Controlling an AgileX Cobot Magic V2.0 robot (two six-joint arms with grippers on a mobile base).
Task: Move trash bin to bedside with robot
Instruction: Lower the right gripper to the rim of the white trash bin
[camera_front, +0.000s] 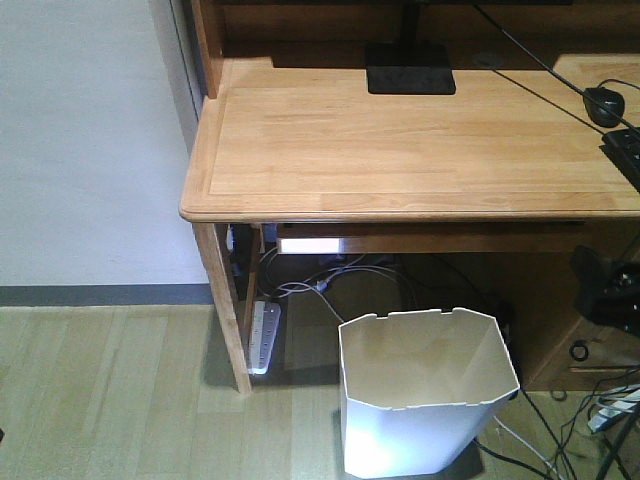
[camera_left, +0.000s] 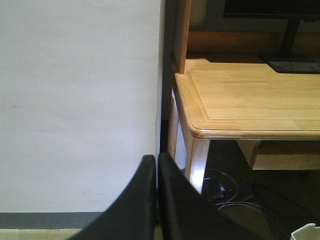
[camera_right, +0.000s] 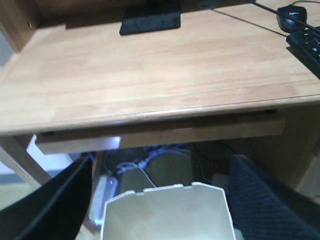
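I have the bin (camera_front: 425, 395) at 5 o'clock in the front view. It stands upright on the plank floor (camera_front: 110, 390), below the front edge of the desk (camera_front: 400, 140). It is smooth white plastic, tapered toward the base and cream inside, and its rectangular rim has clipped corners and small notches.

The desk is light wood with a rounded lip and a rounded corner. A white power strip (camera_front: 265, 335) and loose cables (camera_front: 330, 280) lie at the bin's 10 o'clock, behind it. More cords (camera_front: 600, 420) trail at its 3 o'clock. Bare floor opens at its 9 o'clock, past the desk leg (camera_front: 225, 300), up to the plain white wall (camera_front: 90, 130).

My right gripper (camera_right: 162, 165) is spread wide, with one black finger at 8 o'clock and a ribbed one at 4. The bin rim sits between them, untouched. My left gripper (camera_left: 156, 157) has its smooth black fingers pressed together on nothing, facing the wall beside the desk corner.
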